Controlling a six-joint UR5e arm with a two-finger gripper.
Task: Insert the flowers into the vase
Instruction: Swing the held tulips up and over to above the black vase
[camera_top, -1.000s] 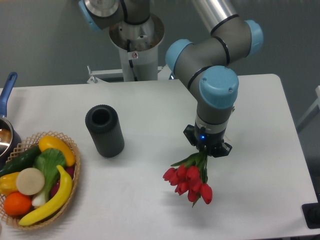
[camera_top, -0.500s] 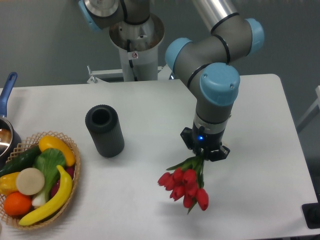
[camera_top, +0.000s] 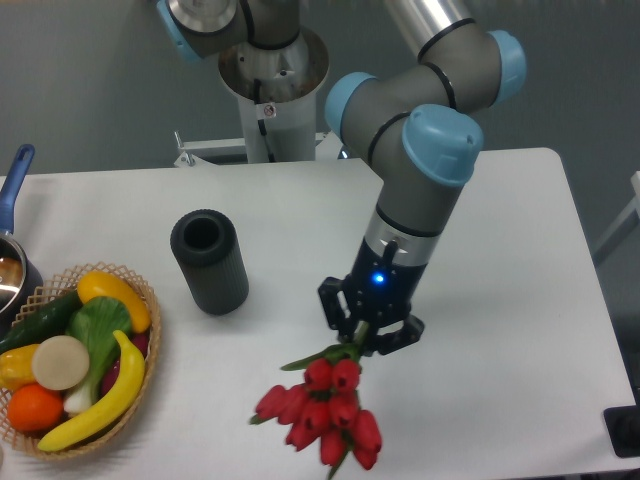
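Tool (camera_top: 366, 335) clamped on flowers (camera_top: 322, 410) at the stems, buds pointing out toward the camera, well above the worktop (camera_top: 520, 250), right of vase (camera_top: 209, 261). We judge them light, floppy; exact grip apparently mid-stem.

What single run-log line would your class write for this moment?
phase: carrying | end effector: shut on flowers, buds pointing out toward the camera | vase: upright, empty, left of flowers | insertion: not yet done

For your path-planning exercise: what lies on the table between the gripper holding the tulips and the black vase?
Nothing: in the fixed camera view only bare white table separates the gripper, shut on the tulips, from the vase.
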